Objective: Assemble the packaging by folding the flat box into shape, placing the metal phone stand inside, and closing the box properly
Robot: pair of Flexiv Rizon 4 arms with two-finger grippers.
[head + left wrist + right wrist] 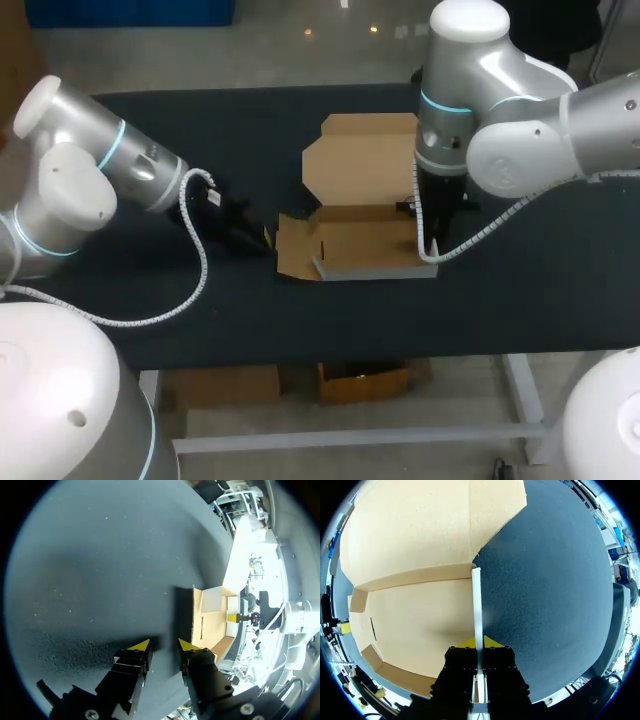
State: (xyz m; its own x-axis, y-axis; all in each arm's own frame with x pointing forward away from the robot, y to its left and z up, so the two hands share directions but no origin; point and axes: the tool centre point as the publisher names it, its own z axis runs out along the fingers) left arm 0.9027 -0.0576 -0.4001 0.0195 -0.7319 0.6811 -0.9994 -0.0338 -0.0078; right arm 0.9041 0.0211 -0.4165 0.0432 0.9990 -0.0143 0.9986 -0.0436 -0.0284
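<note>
Box (365, 165) is prob. handling light, floppy (grip nr creases); right jaws are pinching its side wall (476, 605), left jaws spread.

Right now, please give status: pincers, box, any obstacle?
Left pincer open, beside the box, not touching. Right pincer shut on the box's side wall. Box half folded, lid flat. No obstacle seen.

Silver arms (520, 140) carry cyan rings (445, 106), coiled white cables (205, 265), yellow-tipped black grippers (164, 646).
</note>
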